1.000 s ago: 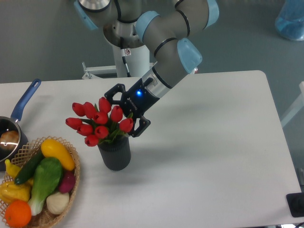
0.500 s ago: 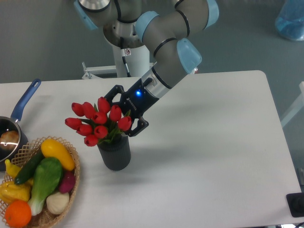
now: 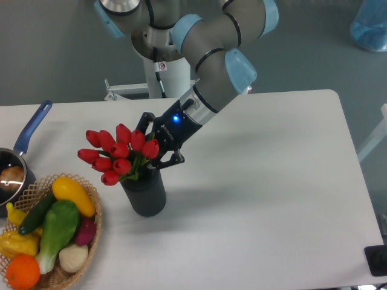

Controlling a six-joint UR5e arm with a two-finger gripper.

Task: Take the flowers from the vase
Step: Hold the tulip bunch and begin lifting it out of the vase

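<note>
Camera view from above the table gives me the fingers (image 3: 171, 158) first: the two black tips sit close together around the right side of the flowers (image 3: 116, 153), just where the stems and leaves leave the heads. I read that as the gripper (image 3: 158, 147) pinching the bunch, though the buds hide the contact itself, so I would not swear how much stem is actually between the pads. The blue light on the wrist is lit, and the arm slants down to it from the upper right.

The flowers have their stems inside the vase (image 3: 144, 192), heads fanned out to the left, leaning toward the basket (image 3: 91, 232) of vegetables. The vase stands upright on the white table (image 3: 272, 181), near the basket but not touching it. A blue-handled saucepan (image 3: 24, 148) sits at the far left edge.

My worry from here is the lift. If the stems bind in the vase neck, a pull along the arm's slant could drag or tip the vase with them, away from the basket. If the grip has caught only leaves or one outer stem, the bunch could slide free or come apart partway up. A straight vertical pull looks safest to me.
</note>
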